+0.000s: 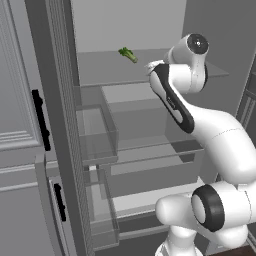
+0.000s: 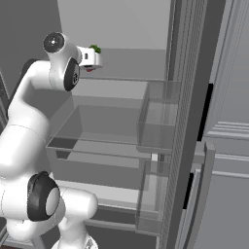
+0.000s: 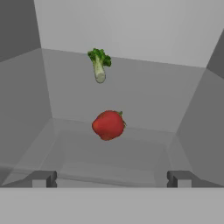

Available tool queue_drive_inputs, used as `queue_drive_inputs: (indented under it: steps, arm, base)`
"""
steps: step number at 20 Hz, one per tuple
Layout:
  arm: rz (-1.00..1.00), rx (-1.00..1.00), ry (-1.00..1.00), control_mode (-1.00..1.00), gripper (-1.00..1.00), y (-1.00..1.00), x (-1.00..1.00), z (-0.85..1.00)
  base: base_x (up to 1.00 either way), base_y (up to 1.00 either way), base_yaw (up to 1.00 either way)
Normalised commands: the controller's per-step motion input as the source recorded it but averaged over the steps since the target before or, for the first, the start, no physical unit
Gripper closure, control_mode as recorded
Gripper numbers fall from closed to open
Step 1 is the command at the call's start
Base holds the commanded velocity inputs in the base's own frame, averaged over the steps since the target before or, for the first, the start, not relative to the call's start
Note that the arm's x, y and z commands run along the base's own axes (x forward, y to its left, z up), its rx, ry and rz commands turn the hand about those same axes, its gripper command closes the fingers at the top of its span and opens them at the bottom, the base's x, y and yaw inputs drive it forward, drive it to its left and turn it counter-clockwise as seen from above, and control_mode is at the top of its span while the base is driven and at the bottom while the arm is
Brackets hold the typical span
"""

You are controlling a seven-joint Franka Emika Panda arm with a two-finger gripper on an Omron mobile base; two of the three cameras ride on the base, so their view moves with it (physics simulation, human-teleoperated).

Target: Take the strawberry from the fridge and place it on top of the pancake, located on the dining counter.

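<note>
The strawberry (image 3: 108,125) is seen lying on the upper glass shelf (image 3: 131,153) of the open fridge (image 1: 65,125), directly ahead of the gripper (image 3: 111,178) and apart from it. A sliver of red is also made out just below the hand (image 2: 89,68) in the right base view. Further back on the same shelf a small green leafy vegetable (image 3: 99,64) is found, well behind the fruit and slightly to one side.

The fingers (image 3: 43,178) are spread to their widest, one on either side of the line to the strawberry, and nothing is held between them.

The task is judged to be at an early stage. The fridge door has been opened and the arm has been brought to the shelf, lined up on the fruit. The grasp is not yet made. Closing on the strawberry, withdrawing it from the fridge, carrying it to the dining counter and setting it on the pancake all remain to be done.
</note>
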Motion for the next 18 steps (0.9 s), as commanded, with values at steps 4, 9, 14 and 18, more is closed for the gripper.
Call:
queue_drive_inputs:
  steps: [4, 9, 14, 18]
  arm:
    - [0.00, 0.00, 0.08, -1.00, -1.00, 0.00, 0.51, 0.00]
    - [0.00, 0.00, 0.13, -1.00, -1.00, 0.02, 0.46, 0.00]
    - [0.00, 0.00, 0.07, -1.00, -1.00, 0.00, 0.50, -0.03]
    - [0.00, 0.00, 0.01, -1.00, -1.00, 0.01, 0.31, -0.15]
  base:
    - [0.00, 0.00, 0.00]
    - [0.00, 0.00, 0.00]
    - [0.00, 0.00, 0.00]
    - [0.00, 0.00, 0.00]
